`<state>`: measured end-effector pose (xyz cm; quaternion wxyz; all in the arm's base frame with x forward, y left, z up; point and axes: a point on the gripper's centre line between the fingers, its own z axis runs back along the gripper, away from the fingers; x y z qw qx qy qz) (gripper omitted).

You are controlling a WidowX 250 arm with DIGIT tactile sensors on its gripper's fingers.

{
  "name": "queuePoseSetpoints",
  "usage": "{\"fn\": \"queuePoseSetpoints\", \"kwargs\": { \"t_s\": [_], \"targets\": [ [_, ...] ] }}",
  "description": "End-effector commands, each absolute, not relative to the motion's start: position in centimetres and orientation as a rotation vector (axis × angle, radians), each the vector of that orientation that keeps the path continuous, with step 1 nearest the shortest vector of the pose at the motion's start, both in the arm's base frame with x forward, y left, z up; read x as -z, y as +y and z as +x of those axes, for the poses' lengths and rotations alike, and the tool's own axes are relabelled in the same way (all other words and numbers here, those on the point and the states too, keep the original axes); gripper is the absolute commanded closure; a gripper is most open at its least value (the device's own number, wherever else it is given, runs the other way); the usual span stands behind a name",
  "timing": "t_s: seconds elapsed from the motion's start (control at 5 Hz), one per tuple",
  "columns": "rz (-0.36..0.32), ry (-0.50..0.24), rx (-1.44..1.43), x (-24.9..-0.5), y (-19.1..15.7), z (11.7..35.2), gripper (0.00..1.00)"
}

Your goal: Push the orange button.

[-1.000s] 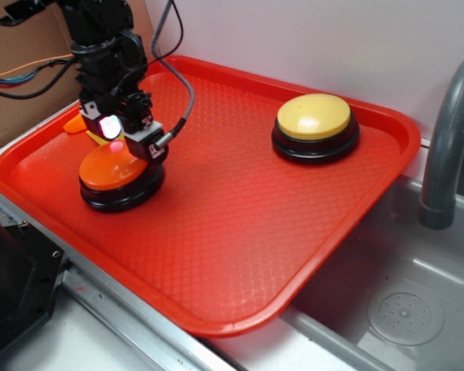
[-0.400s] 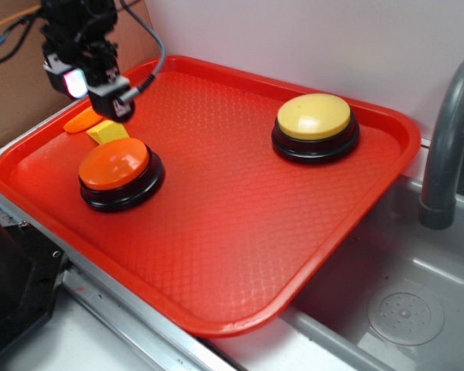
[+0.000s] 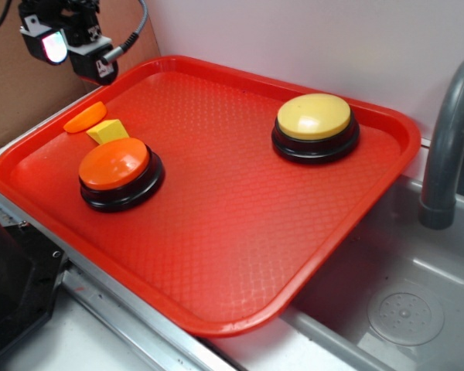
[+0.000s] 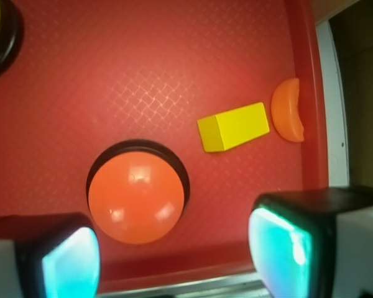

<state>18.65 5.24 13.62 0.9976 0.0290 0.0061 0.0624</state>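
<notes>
Writing: none can be read on any item in either view.
Landmark: red plastic tray (image 3: pixel 240 255), rectangular with rounded corners, raised rim and a fine diamond-embossed floor.
Orange button (image 3: pixel 114 164): glossy orange domed cap on a black circular base, standing on the tray near its left corner; in the wrist view (image 4: pixel 135 194) it lies below and between the two pads, well clear of them.
Fingers (image 4: pixel 174 248): held wide apart with nothing between them, raised above the tray's far left rim; their pads (image 4: pixel 283 245) glow pale teal.
Yellow button (image 3: pixel 314 116): same round shape, matte yellow cap, black base, at the tray's far right end.
Yellow block (image 3: pixel 108 131): small, boxy, just behind the orange button, apart from it.
Orange half-disc (image 3: pixel 85 117): flat, beside the yellow block against the tray's left rim.
Faucet (image 3: pixel 451 131): grey curved pipe beyond the tray's right edge.
Sink (image 3: pixel 402 309): grey basin with a round drain, under the tray's right corner.
Cardboard (image 3: pixel 15 93): brown sheet behind the tray's left side.
</notes>
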Motion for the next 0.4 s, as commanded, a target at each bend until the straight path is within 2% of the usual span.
{"fn": "queuePoseSetpoints", "kwargs": {
  "t_s": [0.0,0.2],
  "targets": [
    [0.085,-0.066,-0.146,-16.97,5.18,19.25,0.00],
    [0.082,-0.071,-0.156,-17.58,5.39,19.23,0.00]
  ]
}}
